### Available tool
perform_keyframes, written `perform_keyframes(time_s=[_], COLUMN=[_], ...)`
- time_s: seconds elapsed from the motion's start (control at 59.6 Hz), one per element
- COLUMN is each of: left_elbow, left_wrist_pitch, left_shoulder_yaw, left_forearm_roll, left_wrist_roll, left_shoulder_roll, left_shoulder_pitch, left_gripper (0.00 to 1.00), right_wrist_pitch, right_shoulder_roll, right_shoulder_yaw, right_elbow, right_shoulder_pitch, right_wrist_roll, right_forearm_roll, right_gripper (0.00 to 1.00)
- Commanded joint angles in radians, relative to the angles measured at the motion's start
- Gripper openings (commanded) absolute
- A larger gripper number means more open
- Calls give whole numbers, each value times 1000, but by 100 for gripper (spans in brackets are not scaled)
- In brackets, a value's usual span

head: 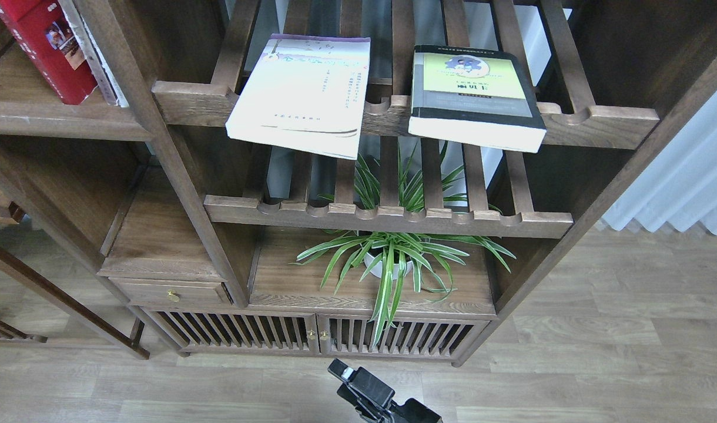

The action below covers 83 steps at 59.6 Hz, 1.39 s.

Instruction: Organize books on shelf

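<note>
The red paperback [44,47] stands leaning on the dark solid-board shelf [59,120] at the top left, partly cut off by the view's edge. The thin cream-white book [302,94] with a purple edge lies flat on the upper slatted rack, overhanging its front rail. The thick black-and-grey book [473,97] with a yellow-green panel lies flat to its right on the same rack. A black gripper, apparently my right one [361,388], shows at the bottom centre, high above the floor and far from the books. Its fingers cannot be told apart. My left gripper is out of view.
A thin worn white-spined book [94,59] leans beside the red one. A second slatted rack [388,220] sits below the first. A spider plant in a white pot [391,261] stands under it. A drawer [170,291], slatted cabinet doors and a white curtain [682,182] are also there.
</note>
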<state>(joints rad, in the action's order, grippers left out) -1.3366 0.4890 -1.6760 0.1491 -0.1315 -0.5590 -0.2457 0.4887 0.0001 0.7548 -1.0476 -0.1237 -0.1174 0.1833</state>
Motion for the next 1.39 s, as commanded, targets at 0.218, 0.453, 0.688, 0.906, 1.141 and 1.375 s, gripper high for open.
perform_keyframes(time_s=[0.218, 0.453, 0.688, 0.906, 1.141, 1.375], left_elbow=[-59, -35, 2, 8, 14, 17], left_wrist_pitch=[0, 0, 0, 0, 0, 0], left_shoulder_yaw=[19, 24, 35, 36, 35, 33], left_forearm_roll=[-6, -6, -6, -6, -6, -6], left_wrist_roll=[9, 9, 9, 9, 9, 6], left_shoulder_roll=[125, 189, 192, 192, 192, 192], left_shoulder_pitch=[184, 227, 255, 258, 258, 258], left_gripper=[100, 100, 100, 100, 100, 100], right_wrist_pitch=[0, 0, 0, 0, 0, 0], right_shoulder_roll=[0, 0, 0, 0, 0, 0], right_shoulder_yaw=[101, 113, 248, 405, 471, 503], right_elbow=[-110, -268, -465, -479, -515, -519], right_shoulder_pitch=[-1, -14, -36, 31, 94, 134], right_wrist_roll=[19, 48, 47, 47, 42, 41], right_forearm_roll=[31, 36, 35, 31, -19, -31], right_gripper=[99, 98, 97, 97, 97, 97])
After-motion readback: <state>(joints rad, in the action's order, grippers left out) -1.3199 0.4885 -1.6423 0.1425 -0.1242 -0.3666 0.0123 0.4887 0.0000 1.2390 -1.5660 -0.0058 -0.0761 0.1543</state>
